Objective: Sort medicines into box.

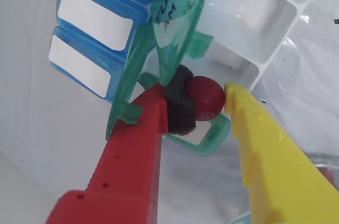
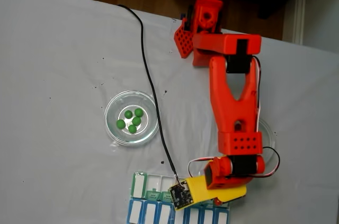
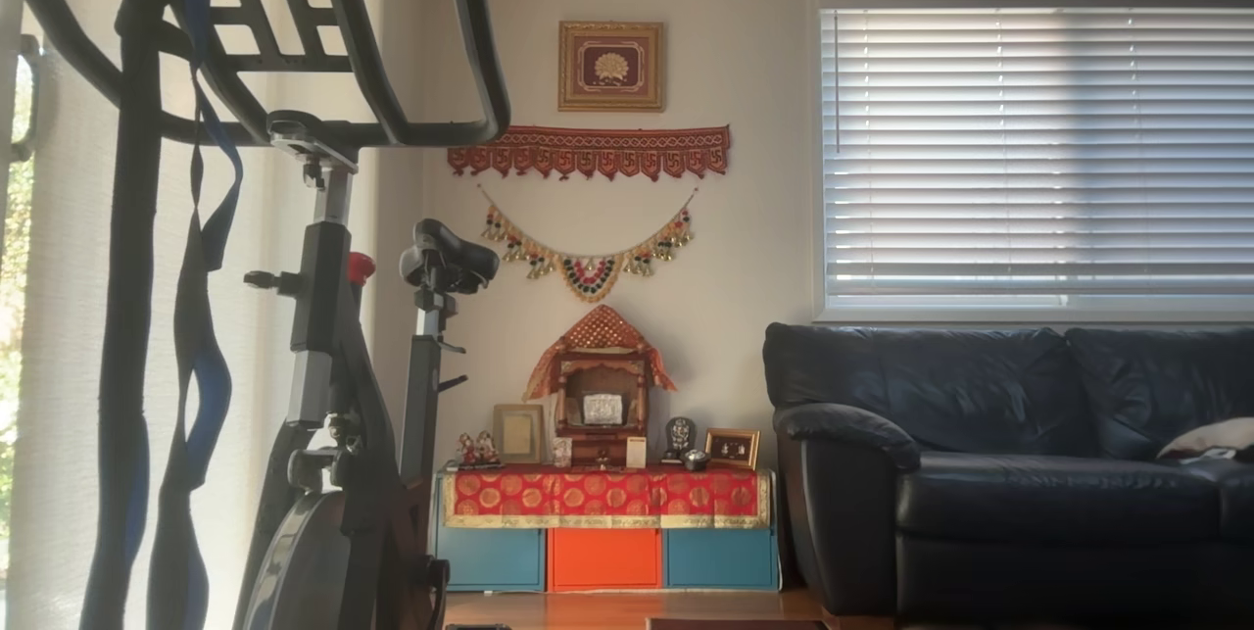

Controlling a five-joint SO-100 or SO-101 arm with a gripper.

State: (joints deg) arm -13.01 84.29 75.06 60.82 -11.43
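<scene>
Wrist view: glossy dark-red ball (image 1: 206, 97)

Home lounge (sofa (image 3: 1009, 473), exercise bike (image 3: 333, 395))

Dish (image 2: 114, 128) w/ balls (image 2: 131, 120) behind box (image 2: 142, 181), fixed view
</scene>
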